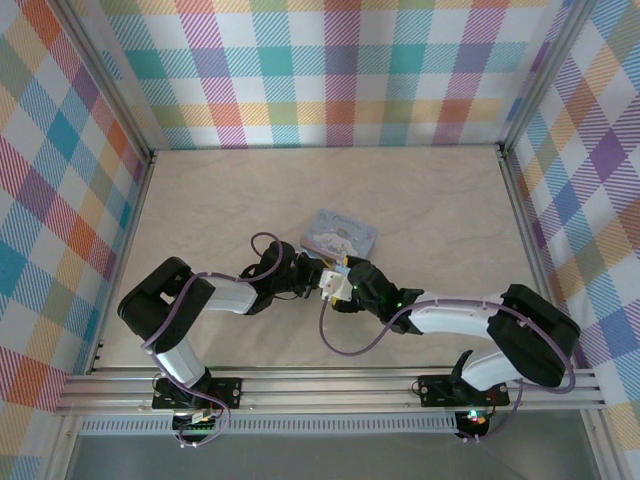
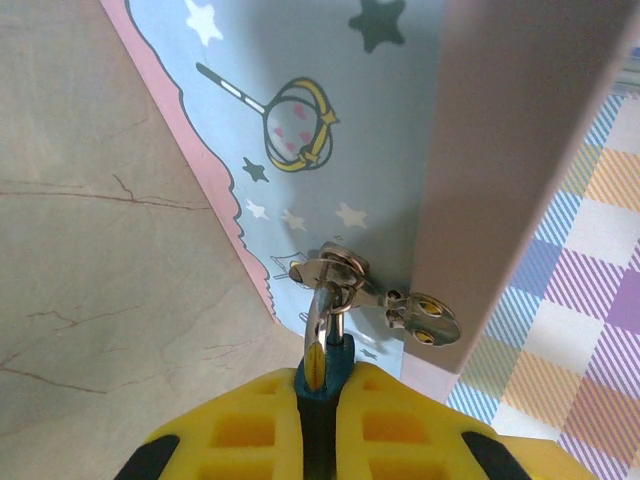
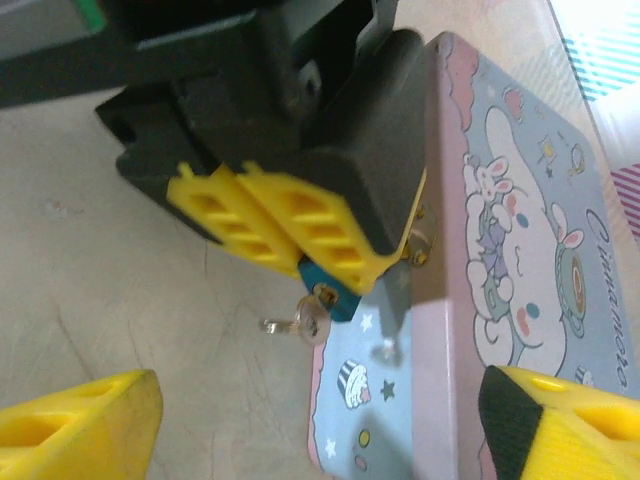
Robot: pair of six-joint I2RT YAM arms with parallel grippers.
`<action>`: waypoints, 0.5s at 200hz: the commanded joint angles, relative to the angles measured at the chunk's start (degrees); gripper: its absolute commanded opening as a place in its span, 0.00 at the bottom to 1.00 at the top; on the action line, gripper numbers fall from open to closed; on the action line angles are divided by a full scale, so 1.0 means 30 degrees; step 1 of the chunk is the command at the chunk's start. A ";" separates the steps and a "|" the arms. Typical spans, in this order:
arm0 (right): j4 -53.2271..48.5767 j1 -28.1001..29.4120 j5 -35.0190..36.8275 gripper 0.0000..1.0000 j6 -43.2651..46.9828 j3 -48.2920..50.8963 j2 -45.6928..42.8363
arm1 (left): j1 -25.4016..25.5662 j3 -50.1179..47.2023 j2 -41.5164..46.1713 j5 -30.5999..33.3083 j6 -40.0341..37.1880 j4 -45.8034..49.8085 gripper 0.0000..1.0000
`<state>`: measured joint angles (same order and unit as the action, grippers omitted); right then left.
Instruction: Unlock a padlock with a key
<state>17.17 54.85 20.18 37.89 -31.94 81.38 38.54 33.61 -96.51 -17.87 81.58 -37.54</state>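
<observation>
Left wrist view: the left gripper (image 2: 320,410) pinches the padlock (image 2: 338,368) at bottom centre, long axis upright, shackle pointing up into the hasp (image 2: 340,268) of the tin (image 2: 330,120); right gripper (image 3: 320,400) spread wide

Left gripper (image 1: 314,279), right gripper (image 1: 347,288) tip to tip, beside tin (image 1: 341,234)

Padlock (image 2: 325,378) dark teal, shackle (image 2: 318,310) silvery; tin (image 2: 330,100) pale blue, pink-edged; tool fingers (image 2: 240,430) yellow; walls (image 1: 340,70) pastel plaid.
</observation>
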 commanded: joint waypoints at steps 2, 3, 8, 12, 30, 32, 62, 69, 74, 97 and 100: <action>0.0755 0.0113 0.0066 0.78 -0.0442 -0.0707 0.0587 | 0.0217 0.0341 0.0559 0.0038 -0.0182 0.0163 0.01; 0.0739 0.0114 0.0111 0.78 -0.0442 -0.0713 0.0631 | 0.0203 0.0341 0.0558 0.0038 -0.0197 0.0171 0.01; 0.0653 0.0113 0.0262 0.76 -0.0417 -0.0797 0.0721 | 0.0212 0.0323 0.0560 0.0038 -0.0187 0.0177 0.01; 0.0636 0.0104 0.0299 0.74 -0.0386 -0.0832 0.0782 | 0.0212 0.0338 0.0564 0.0060 -0.0204 0.0170 0.01; 0.0970 0.0112 0.0274 0.69 -0.0376 -0.0751 0.0905 | 0.0214 0.0389 0.0519 0.0031 -0.0184 0.0179 0.01; 0.0997 0.0100 0.0252 0.68 -0.0382 -0.0771 0.0908 | 0.0217 0.0397 0.0534 0.0036 -0.0182 0.0172 0.01; 0.1216 0.0115 0.0303 0.59 -0.0384 -0.0836 0.1267 | 0.0218 0.0429 0.0471 0.0023 -0.0197 0.0194 0.01; 0.1279 0.0113 0.0318 0.57 -0.0358 -0.0840 0.1361 | 0.0203 0.0400 0.0486 0.0009 -0.0197 0.0190 0.01; 0.1349 0.0107 0.0357 0.56 -0.0354 -0.0873 0.1419 | 0.0218 0.0415 0.0449 0.0009 -0.0183 0.0192 0.01; 0.1591 0.0093 0.0673 0.49 -0.0267 -0.0961 0.1662 | 0.0203 0.0429 0.0493 -0.0021 -0.0182 0.0178 0.01; 0.1640 0.0105 0.0730 0.48 -0.0241 -0.0955 0.1681 | 0.0213 0.0407 0.0448 -0.0021 -0.0182 0.0168 0.01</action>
<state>19.11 54.85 21.08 36.93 -33.10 85.65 38.54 33.61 -96.51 -17.89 81.58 -37.54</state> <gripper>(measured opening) 0.509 0.098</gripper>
